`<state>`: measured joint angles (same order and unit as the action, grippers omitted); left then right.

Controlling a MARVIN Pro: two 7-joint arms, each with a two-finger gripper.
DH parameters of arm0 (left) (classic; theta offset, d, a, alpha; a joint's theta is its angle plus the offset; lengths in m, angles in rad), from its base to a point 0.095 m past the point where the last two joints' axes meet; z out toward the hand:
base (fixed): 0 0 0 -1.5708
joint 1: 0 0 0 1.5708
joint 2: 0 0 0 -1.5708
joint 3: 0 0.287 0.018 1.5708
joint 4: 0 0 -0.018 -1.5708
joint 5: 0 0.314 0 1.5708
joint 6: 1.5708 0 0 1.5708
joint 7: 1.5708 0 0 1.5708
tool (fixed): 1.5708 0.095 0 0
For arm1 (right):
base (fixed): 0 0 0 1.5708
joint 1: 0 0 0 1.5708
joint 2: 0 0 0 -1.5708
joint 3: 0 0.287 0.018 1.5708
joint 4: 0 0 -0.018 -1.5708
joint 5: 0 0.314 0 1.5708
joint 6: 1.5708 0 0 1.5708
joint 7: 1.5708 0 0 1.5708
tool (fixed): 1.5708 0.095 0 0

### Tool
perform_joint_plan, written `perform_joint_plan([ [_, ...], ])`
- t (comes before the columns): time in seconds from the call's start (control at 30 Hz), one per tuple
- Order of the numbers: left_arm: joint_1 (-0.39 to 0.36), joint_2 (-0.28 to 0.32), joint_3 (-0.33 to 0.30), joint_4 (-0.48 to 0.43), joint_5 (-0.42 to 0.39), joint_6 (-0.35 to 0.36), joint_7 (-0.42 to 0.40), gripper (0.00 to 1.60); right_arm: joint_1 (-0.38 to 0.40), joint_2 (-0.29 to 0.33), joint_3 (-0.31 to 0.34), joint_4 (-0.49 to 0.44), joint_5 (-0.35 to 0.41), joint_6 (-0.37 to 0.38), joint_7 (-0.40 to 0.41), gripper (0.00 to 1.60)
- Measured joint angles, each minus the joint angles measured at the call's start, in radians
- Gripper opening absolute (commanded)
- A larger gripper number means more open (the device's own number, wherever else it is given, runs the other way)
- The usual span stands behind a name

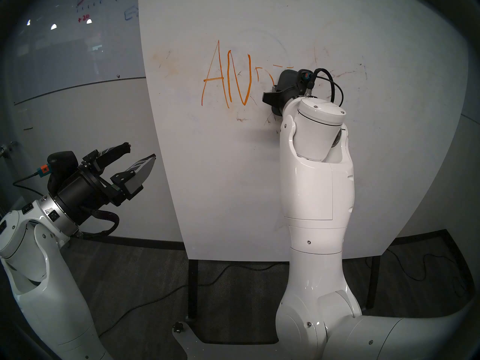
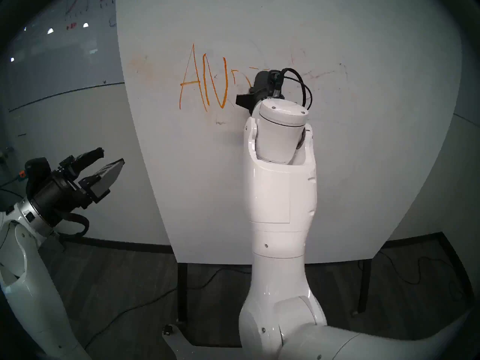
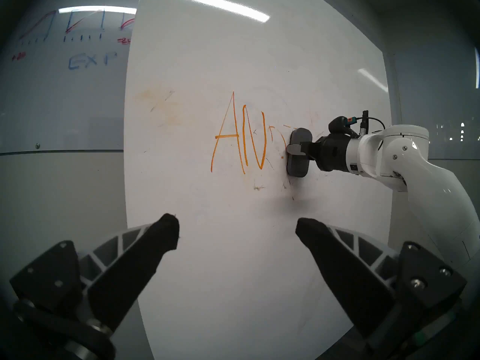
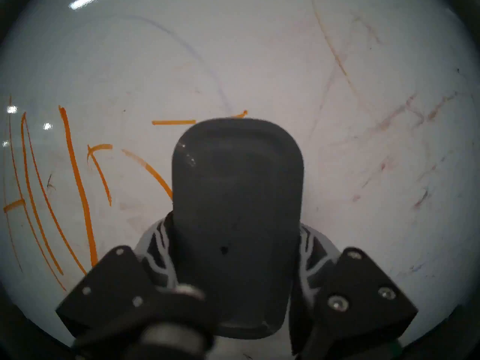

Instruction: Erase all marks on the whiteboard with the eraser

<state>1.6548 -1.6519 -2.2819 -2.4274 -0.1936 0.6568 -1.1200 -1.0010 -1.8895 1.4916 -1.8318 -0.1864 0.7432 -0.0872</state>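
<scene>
The whiteboard [image 1: 233, 169] stands upright in front of me with orange marks [image 1: 226, 79] on it. The A and N [image 3: 241, 138] are whole. To their right only broken orange strokes [image 4: 148, 169] and a short dash [image 4: 174, 122] show. My right gripper [image 3: 294, 152] is shut on the dark grey eraser [image 3: 298, 154], which stands upright and flat against the board just right of those strokes. In the right wrist view the eraser [image 4: 237, 208] fills the centre between the fingers [image 4: 159, 247]. My left gripper [image 1: 140, 151] hangs open and empty, low at the board's left edge.
A greyish glass wall board [image 1: 78, 27] with red and blue graph scribbles is behind on the left. Faint brownish smudges [image 1: 345, 73] lie right of the eraser. Black legs [image 1: 192, 286] hold the whiteboard up, and cables [image 1: 155, 299] trail on the dark floor.
</scene>
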Motion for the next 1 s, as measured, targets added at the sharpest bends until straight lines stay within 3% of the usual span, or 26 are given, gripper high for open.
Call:
perform_joint_plan([
  [0.5,0.0,0.0,0.0,0.0,0.0,0.0,0.001,1.6,-0.056,0.069,0.007,-0.028,0.017,0.035,0.098,0.0],
  [1.0,0.0,0.0,0.001,0.0,-0.001,0.0,0.001,1.6,-0.076,0.113,0.0,-0.042,-0.003,0.043,0.144,0.0],
])
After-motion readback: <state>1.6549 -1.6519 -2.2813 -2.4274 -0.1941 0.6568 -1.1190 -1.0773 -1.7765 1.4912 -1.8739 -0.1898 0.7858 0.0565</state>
